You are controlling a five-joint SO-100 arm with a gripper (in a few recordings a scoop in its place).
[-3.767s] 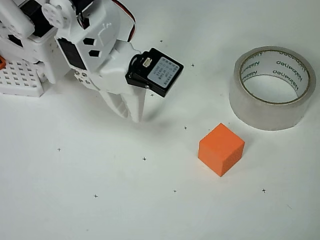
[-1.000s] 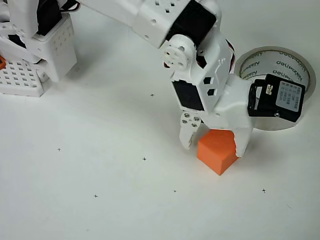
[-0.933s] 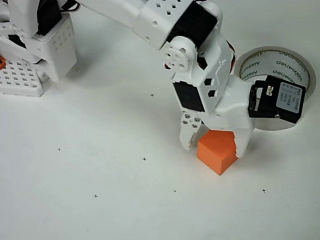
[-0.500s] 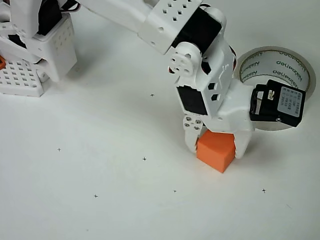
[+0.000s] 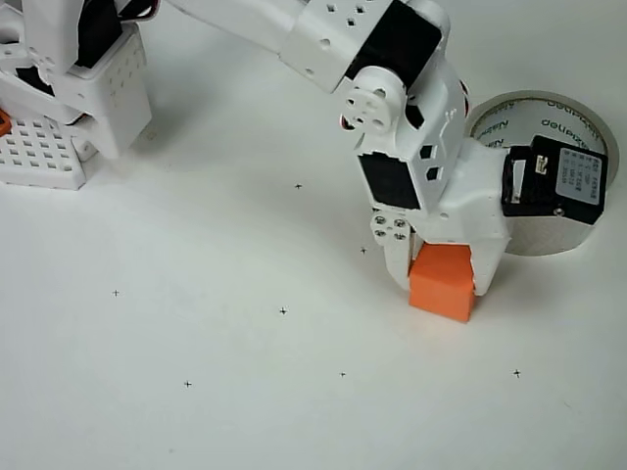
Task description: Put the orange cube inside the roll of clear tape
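End effector closed around cube on counter, fingers flanking both sides. Tape lay up-right of cube, just beside, partly behind wrist; lift apparently not begun.

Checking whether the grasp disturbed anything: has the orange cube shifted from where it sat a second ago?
Yes. The orange cube, between the claw's fingers, has turned and slid slightly right, toward the tape roll.

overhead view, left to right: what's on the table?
White perforated base → gripper, its fingers on either side of the orange cube → roll of clear tape, partly covered by the arm's black motor.
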